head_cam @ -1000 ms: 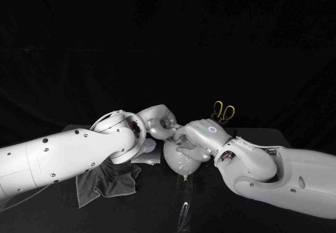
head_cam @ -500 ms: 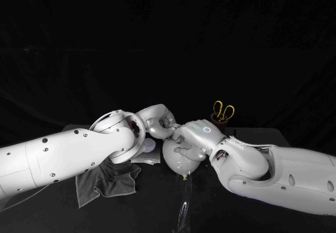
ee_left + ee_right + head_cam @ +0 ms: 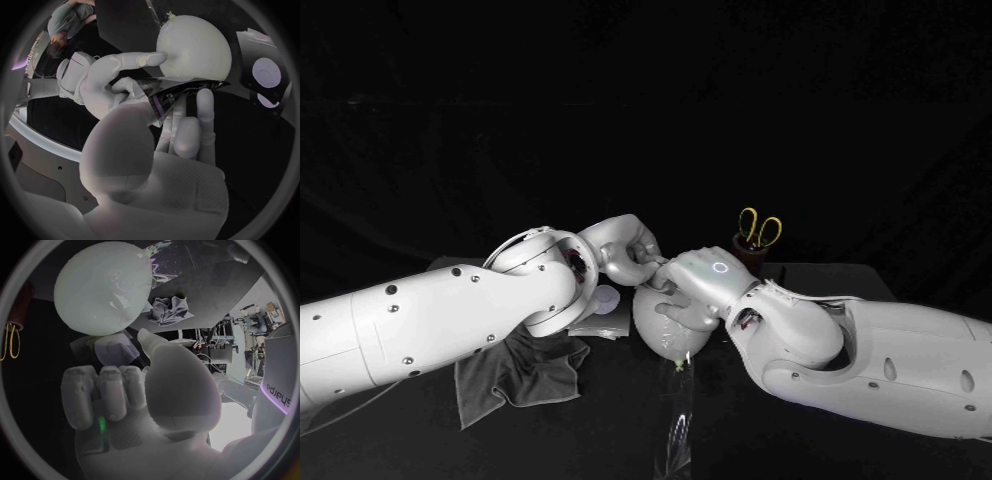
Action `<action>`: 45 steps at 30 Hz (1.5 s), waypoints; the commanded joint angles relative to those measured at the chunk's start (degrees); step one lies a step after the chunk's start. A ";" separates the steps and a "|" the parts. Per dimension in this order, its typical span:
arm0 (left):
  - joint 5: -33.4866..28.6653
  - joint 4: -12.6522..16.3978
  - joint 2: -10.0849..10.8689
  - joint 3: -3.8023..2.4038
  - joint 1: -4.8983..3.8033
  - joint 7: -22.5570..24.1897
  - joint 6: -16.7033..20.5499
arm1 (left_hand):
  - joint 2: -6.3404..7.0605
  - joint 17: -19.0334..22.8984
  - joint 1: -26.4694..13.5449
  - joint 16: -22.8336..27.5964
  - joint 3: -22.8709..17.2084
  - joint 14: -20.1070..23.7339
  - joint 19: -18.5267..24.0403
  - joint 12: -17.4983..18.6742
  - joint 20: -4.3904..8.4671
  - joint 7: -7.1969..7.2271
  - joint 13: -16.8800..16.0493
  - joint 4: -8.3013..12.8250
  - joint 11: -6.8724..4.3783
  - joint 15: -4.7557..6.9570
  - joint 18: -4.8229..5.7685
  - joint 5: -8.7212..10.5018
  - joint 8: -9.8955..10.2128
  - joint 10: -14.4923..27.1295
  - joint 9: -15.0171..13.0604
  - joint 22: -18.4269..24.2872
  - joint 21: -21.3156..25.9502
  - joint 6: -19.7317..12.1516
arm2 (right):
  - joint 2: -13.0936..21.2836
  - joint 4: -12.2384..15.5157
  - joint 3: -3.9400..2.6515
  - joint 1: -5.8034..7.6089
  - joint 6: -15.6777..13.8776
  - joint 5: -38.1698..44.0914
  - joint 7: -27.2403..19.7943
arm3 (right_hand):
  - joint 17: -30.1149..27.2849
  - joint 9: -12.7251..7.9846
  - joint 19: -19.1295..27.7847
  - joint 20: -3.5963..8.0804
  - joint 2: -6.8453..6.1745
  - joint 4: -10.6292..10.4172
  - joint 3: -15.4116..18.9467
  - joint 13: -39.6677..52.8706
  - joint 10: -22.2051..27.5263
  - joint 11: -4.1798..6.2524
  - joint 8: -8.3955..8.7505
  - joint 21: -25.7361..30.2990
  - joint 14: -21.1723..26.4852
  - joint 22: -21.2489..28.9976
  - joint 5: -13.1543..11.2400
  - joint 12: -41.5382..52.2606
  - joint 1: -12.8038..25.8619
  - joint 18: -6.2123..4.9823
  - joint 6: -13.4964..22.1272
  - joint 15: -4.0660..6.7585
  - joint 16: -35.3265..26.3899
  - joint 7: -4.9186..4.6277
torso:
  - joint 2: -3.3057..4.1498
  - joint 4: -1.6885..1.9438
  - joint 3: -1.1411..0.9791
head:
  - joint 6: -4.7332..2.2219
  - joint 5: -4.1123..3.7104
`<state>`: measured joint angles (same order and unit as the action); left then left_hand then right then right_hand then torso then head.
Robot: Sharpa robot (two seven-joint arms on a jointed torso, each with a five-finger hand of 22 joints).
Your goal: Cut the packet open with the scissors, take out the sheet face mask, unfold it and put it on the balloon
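Observation:
The pale balloon (image 3: 669,332) lies on the table below both hands, and it also shows in the left wrist view (image 3: 190,42) and the right wrist view (image 3: 103,287). My left hand (image 3: 626,248) holds one edge of a thin, see-through sheet face mask (image 3: 178,91) right beside the balloon. My right hand (image 3: 702,283) meets it from the other side, fingers curled (image 3: 103,390), pinching the sheet's other end (image 3: 112,349). One right-hand fingertip (image 3: 145,60) touches the balloon. The yellow-handled scissors (image 3: 760,229) stand in a dark holder behind my right hand.
A crumpled grey cloth (image 3: 516,368) lies under my left forearm. A flat clear packet piece (image 3: 599,329) and a small white round thing (image 3: 607,298) sit left of the balloon. Clear film (image 3: 679,430) lies toward the near table edge.
My right arm and hand have shifted slightly left, closer over the balloon. The left arm has stayed put.

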<state>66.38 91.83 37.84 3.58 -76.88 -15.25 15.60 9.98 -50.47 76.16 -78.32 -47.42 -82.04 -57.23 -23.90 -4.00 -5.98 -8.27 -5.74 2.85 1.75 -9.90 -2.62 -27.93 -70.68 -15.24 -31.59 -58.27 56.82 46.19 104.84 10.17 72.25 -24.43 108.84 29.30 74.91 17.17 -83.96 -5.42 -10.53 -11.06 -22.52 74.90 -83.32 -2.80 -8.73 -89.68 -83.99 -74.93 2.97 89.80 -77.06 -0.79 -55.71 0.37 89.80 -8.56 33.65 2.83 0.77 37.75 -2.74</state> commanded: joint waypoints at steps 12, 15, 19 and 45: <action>-0.15 0.33 -0.36 -0.06 -0.02 1.10 -0.13 | -0.49 -0.04 -0.17 -0.20 -0.22 0.10 0.00 -0.19 0.53 -0.02 0.00 0.05 -1.10 0.39 -0.63 -0.17 -0.76 -1.45 -3.08 -0.05 -0.39 0.31 | 0.25 1.24 -0.04 -0.11 0.67 0.53 0.57 | 15.09 1.27 -6.04 1.07 3.73 0.15 -3.97 15.10 -6.68 1.62 -3.95 -0.32 -6.01 -15.07 -0.13 0.20 -0.98 0.79 -7.53 1.84 0.20 3.16 | -0.01 -0.03 0.01 | 0.23 -0.04; -0.15 0.29 -0.35 -0.06 -0.02 1.10 -0.13 | -0.49 -0.04 -0.17 -0.20 -0.22 0.10 0.00 -0.19 0.53 -0.02 0.00 0.05 -1.10 0.39 -0.63 -0.17 -0.76 -1.45 -3.08 -0.05 -0.39 0.31 | 0.43 1.55 -0.05 -0.12 0.40 0.45 0.44 | 15.09 1.38 -6.04 1.27 3.66 0.36 -4.25 15.10 -6.68 1.83 -4.26 -0.32 -6.01 -15.07 -0.13 0.20 -1.05 0.79 -7.79 2.02 0.20 3.38 | 0.01 -0.03 -0.01 | 0.27 -0.09; -0.16 0.25 -0.36 -0.06 -0.02 1.09 -0.11 | -0.50 -0.01 -0.24 -0.21 -0.31 0.08 -0.02 -0.22 0.54 -0.01 0.01 0.08 -1.10 0.40 -0.63 -0.17 -0.80 -1.52 -3.10 -0.06 -0.43 0.34 | 0.71 2.01 -0.05 -0.13 0.06 0.39 0.34 | 15.09 1.52 -6.04 1.51 3.64 0.77 -4.71 15.10 -6.68 2.08 -4.63 -0.32 -6.01 -15.07 -0.12 0.20 -1.28 0.79 -8.01 2.24 0.20 3.63 | 0.02 -0.04 -0.04 | 0.29 -0.10; -0.16 -0.02 -0.48 -0.06 -0.02 1.05 -0.06 | -0.48 0.01 -0.30 -0.21 -0.38 0.06 -0.02 -0.22 0.54 -0.01 0.02 0.13 -1.11 0.40 -0.63 -0.18 -0.82 -1.55 -3.13 -0.08 -0.47 0.34 | 3.24 6.24 -0.09 -0.13 -4.21 -0.77 -1.29 | 15.09 2.17 -6.04 2.18 2.60 2.73 -5.98 15.10 -6.68 2.72 -6.20 -0.32 -6.01 -15.07 -0.11 0.20 -1.77 0.79 -8.44 2.85 0.20 4.30 | -0.02 -0.03 -0.03 | 0.41 -0.32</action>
<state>66.26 91.97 37.46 3.56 -76.87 -14.36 15.46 10.16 -50.40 75.95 -78.30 -47.40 -82.02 -57.23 -23.91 -4.00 -5.97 -8.28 -5.73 2.44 1.70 -9.68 -2.62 -28.26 -71.09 -15.24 -31.61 -58.51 56.78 49.45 110.35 10.09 72.16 -26.41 108.01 29.72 74.95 19.23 -84.00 -3.68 -7.64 -8.69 -28.41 74.93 -83.32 -1.32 -14.65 -89.80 -83.02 -74.95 2.96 89.73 -78.66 -0.79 -63.86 1.88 89.76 -4.28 33.65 2.78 0.73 38.17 -3.02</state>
